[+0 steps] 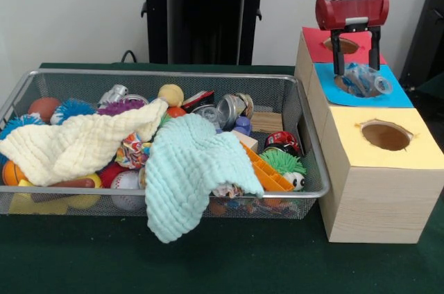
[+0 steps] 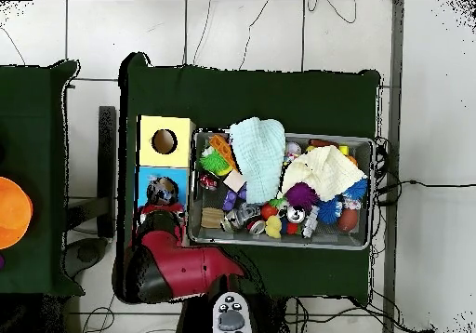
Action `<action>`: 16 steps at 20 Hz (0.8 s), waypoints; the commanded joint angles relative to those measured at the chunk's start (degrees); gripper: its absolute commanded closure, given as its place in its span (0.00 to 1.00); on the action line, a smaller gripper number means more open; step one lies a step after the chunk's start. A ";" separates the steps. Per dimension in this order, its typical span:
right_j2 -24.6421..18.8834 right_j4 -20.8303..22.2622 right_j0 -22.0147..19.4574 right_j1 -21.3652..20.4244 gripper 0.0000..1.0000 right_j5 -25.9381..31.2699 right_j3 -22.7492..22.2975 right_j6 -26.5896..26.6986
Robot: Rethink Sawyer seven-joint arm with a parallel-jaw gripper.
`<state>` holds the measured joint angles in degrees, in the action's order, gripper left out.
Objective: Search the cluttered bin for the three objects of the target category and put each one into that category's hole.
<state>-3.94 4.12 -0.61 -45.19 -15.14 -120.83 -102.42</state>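
Front view, nearest first: mint-green cloth (image 1: 191,169) spills over the wire bin's (image 1: 41,204) front rim, well left of and below the gripper (image 1: 356,66). Cream cloth (image 1: 83,143) lies further left over the toy pile. Under them: baseball (image 1: 125,182), orange plastic tray (image 1: 267,171), green fuzzy ball w/ eyes (image 1: 284,163), red-black toy (image 1: 281,140), metal can (image 1: 231,108), yellow ball (image 1: 171,93), blue spiky ball (image 1: 71,108), purple fuzzy thing (image 1: 119,107).

Right of bin, wooden box (image 1: 374,204) w/ three coloured tops. Yellow top (image 1: 409,159), nearest, its hole below-right of the gripper. Blue top (image 1: 395,98) directly under the gripper. Red top (image 1: 316,43) just behind it.

Gripper's two dark prongs are spread apart, not clamping anything. Crumpled clear plastic bottle (image 1: 365,80) sits at the blue hole, between and just below the prongs, leaning right, contact w/ prongs unclear.

Overhead view: red arm (image 2: 177,269) reaches over the blue section (image 2: 144,176), the bin (image 2: 367,143) alongside w/ both cloths on top. Orange round object (image 2: 14,210) far off on a separate dark table.
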 commanded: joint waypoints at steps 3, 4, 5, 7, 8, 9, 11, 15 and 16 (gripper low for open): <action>-1.39 1.73 -2.18 -0.10 0.00 -0.01 3.32 -7.90; -2.09 1.32 -2.56 -0.79 0.00 1.53 2.47 -8.37; -2.47 0.91 -2.72 -1.46 0.00 2.83 1.87 -8.61; -3.06 0.30 -2.94 -2.76 0.00 5.01 0.88 -8.86; -3.62 0.00 -3.18 -4.02 0.00 6.80 0.14 -8.89; -4.13 -0.22 -3.50 -5.05 0.00 8.17 -0.40 -8.91; -4.90 -0.62 -3.96 -6.74 0.00 10.33 -1.26 -8.95; -5.17 -0.97 -4.01 -8.51 0.00 12.33 -2.41 -9.13; -5.15 -0.94 -3.98 -8.69 0.00 12.45 -2.62 -9.24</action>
<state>-4.28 4.20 -2.79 -50.42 -10.96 -121.18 -102.42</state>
